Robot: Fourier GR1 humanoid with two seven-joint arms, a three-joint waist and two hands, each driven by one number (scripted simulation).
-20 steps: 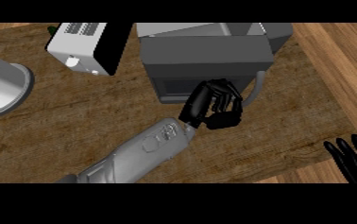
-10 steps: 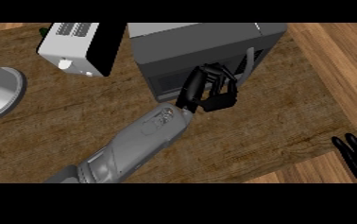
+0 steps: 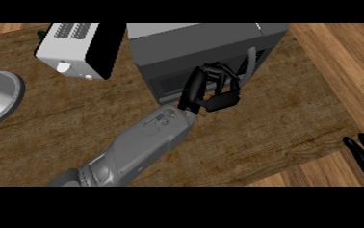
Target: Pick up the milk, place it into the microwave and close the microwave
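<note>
While toaster [image 3: 74, 49] stands beside, left hand [image 3: 210, 88] against microwave [image 3: 202, 49]

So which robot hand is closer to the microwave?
Left. The left hand is right up against the microwave, at its front by the handle. The right hand shows only as fingers at the view's right edge, well away from it.
</note>
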